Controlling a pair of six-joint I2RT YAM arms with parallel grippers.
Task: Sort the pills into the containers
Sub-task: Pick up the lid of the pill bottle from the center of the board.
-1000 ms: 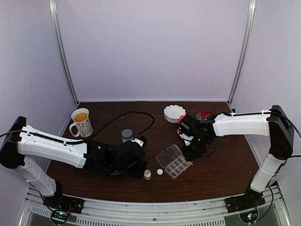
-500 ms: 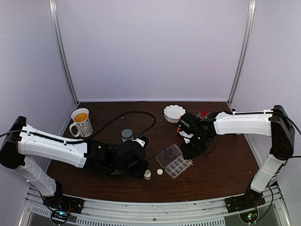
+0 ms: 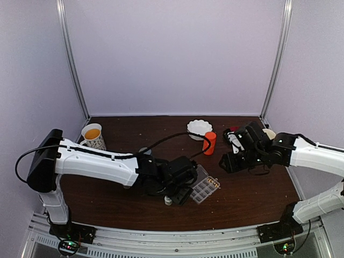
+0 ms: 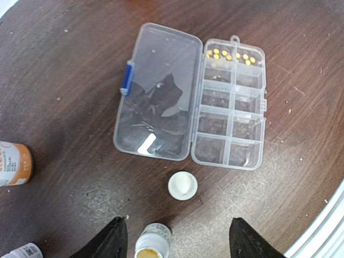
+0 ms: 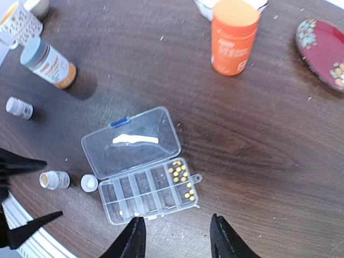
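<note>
Near the middle of the bench's front edge lies a clear pill box [image 4: 231, 102], its hinged lid [image 4: 156, 99] folded flat open beside the cells. Small yellowish pills [image 4: 226, 55] sit in the two cells at one end of the box. Just beside the box stand a small white cap [image 4: 183, 185] and a small open bottle [image 4: 153, 242]. The left hand [image 4: 177, 226] hovers over them, fingers spread wide either side of the open bottle, gripping nothing. The right hand [image 5: 177, 234] hangs to the right of the box, fingers apart and empty. Towards the back edge stand an orange bottle [image 5: 234, 35], a white bowl [image 3: 199, 128] and a red patterned dish [image 5: 322, 48]. A mug [image 3: 92, 137] stands near the back left corner.
</note>
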